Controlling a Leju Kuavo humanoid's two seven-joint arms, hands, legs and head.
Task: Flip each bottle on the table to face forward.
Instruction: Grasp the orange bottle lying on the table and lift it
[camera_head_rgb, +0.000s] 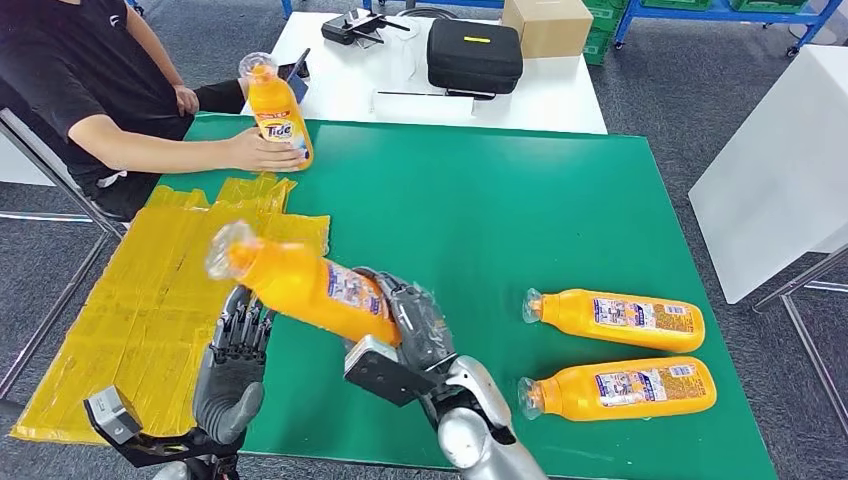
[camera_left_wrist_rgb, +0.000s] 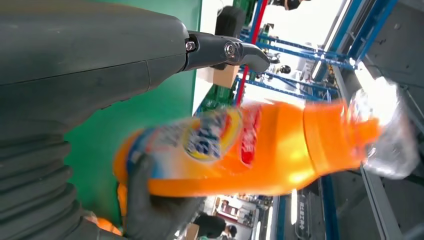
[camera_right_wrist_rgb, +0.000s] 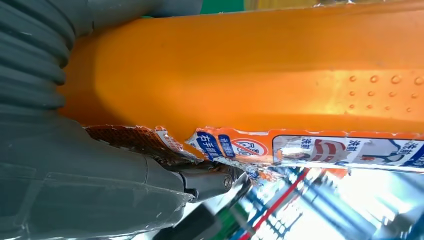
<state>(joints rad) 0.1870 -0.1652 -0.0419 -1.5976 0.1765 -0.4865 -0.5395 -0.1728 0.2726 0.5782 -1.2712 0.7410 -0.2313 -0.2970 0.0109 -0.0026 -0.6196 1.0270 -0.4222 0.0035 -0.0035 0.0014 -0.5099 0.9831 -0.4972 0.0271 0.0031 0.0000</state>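
Item: lifted bottle (camera_head_rgb: 305, 285), orange, held tilted above green desk (camera_head_rgb: 480, 200), wrapped cap toward yellow sheet (camera_head_rgb: 130, 300). Right robot hand (camera_head_rgb: 415, 325) clamped round base end; left robot hand (camera_head_rgb: 235, 355) spread, just beneath neck end, contact not discernible. Two bottles (camera_head_rgb: 615, 320) (camera_head_rgb: 620, 388) lying flat near desk's right edge; upright bottle (camera_head_rgb: 278, 112) steadied by person's hand (camera_head_rgb: 262, 152). Advice, as judgement: firm base grip, slow roll until front label up, left support under neck, low set-down apart from lying pair.
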